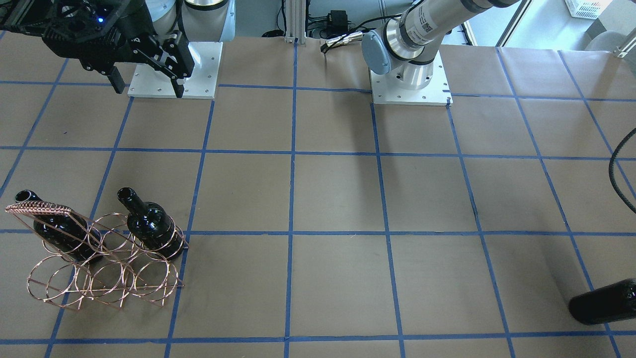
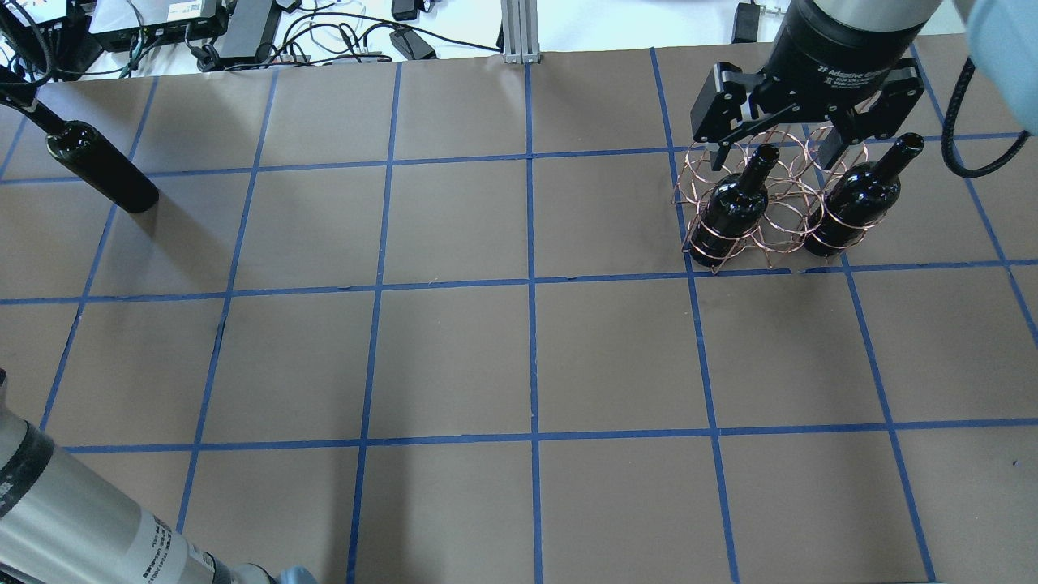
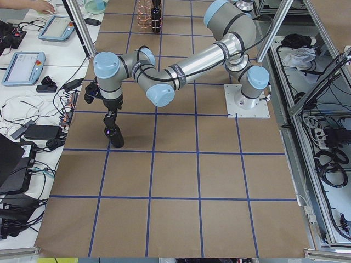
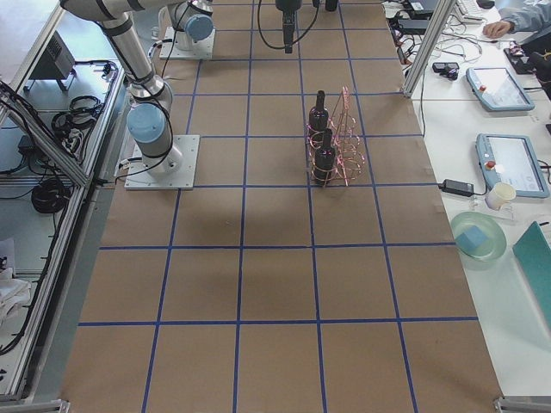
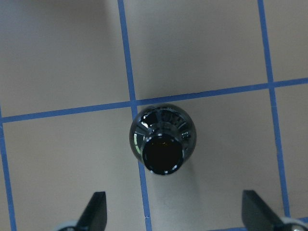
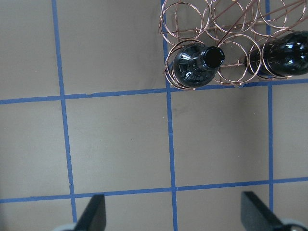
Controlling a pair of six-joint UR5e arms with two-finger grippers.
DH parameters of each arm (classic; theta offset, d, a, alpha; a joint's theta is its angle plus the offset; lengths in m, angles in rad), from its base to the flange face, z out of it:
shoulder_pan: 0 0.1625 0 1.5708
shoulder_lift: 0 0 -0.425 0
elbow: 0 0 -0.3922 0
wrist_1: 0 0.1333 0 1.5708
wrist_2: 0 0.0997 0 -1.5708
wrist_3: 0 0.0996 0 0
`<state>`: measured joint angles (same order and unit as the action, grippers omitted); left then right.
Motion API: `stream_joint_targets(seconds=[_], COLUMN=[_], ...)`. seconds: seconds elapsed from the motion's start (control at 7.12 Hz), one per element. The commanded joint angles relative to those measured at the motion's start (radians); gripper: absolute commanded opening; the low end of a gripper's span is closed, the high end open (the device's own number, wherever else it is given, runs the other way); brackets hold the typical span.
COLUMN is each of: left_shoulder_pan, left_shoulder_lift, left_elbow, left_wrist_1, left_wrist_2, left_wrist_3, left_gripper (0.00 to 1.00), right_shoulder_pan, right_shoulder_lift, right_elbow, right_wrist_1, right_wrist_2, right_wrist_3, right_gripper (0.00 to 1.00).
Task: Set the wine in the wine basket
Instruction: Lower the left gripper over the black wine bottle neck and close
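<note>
Glossy near-black glass, unlabelled and slim-necked, the wine (image 5: 162, 144) is standing upright on the bench (image 5: 216, 43) below the wide-spread, empty left hand (image 5: 175, 212).

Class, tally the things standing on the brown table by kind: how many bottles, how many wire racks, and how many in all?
Bottles: 3
Wire rack: 1
Total: 4

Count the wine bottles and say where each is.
3. Two bottles stand in the wine basket, in the end rings of its robot-side row. The third bottle stands alone near the table's left end, below the left gripper.
</note>
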<state>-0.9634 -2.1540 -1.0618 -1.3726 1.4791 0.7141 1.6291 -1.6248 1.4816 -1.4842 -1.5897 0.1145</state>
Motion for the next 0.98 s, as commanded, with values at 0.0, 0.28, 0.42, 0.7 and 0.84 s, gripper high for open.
stream_joint_targets(seconds=[0.0,0.28,0.42,0.7,0.84], left_shoulder_pan=[0.000,0.000,-0.001,-0.002,-0.002], left_shoulder_lift=[-0.023,-0.035,-0.043,-0.046,-0.047], left_elbow=[0.002,0.002,0.002,0.002,0.002], left_wrist_1=[0.032,0.033,0.033,0.047,0.052], left_wrist_2=[-0.003,-0.025,-0.043,-0.042,-0.040], left_wrist_3=[-0.004,-0.008,-0.025,-0.021,-0.019], left_gripper=[1.00,1.00,1.00,0.89,0.90], right_shoulder_pan=[0.000,0.000,0.000,0.000,0.000], right_shoulder_lift=[-0.001,0.000,0.002,-0.001,-0.001], right_elbow=[0.000,-0.001,-0.001,-0.001,-0.001], right_wrist_1=[-0.001,-0.001,-0.002,0.001,0.002], right_wrist_2=[0.000,0.000,0.000,0.000,-0.003], right_wrist_3=[-0.001,0.001,0.001,-0.003,-0.003], right_gripper=[1.00,1.00,1.00,1.00,1.00])
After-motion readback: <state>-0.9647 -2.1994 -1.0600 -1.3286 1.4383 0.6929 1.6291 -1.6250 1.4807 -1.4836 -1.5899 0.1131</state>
